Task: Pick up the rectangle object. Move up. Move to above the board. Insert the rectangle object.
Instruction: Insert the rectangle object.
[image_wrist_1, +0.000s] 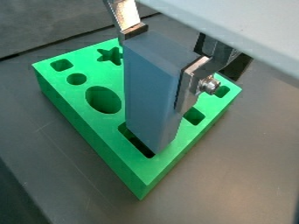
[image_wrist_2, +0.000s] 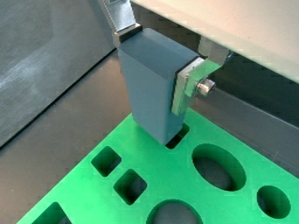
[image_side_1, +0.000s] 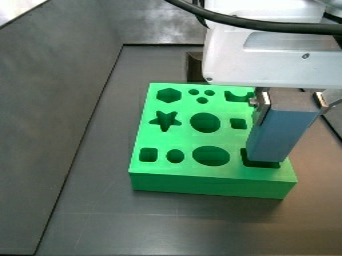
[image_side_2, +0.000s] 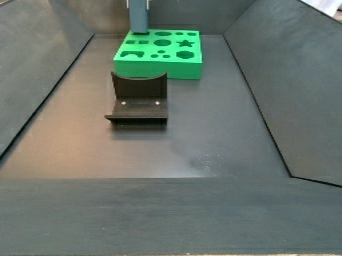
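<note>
My gripper (image_wrist_1: 163, 57) is shut on the rectangle object (image_wrist_1: 152, 87), a light-blue block held upright by its upper part. The block's lower end sits in the mouth of a rectangular slot near a corner of the green board (image_wrist_1: 128, 166). Both wrist views show this; in a wrist view the gripper (image_wrist_2: 158, 59), the block (image_wrist_2: 149, 87) and the board (image_wrist_2: 70, 197) appear from the other side. In a side view the gripper (image_side_1: 287, 100) holds the block (image_side_1: 278, 135) over the board's (image_side_1: 201, 182) near right corner. In a side view the block (image_side_2: 136, 17) stands at the board's (image_side_2: 181, 68) far left.
The dark fixture (image_side_2: 138, 100) stands on the dark floor just in front of the board. Sloped dark walls (image_side_2: 54, 90) enclose the floor on both sides. The board's other holes, star (image_side_1: 164, 120), circles and ovals, are empty.
</note>
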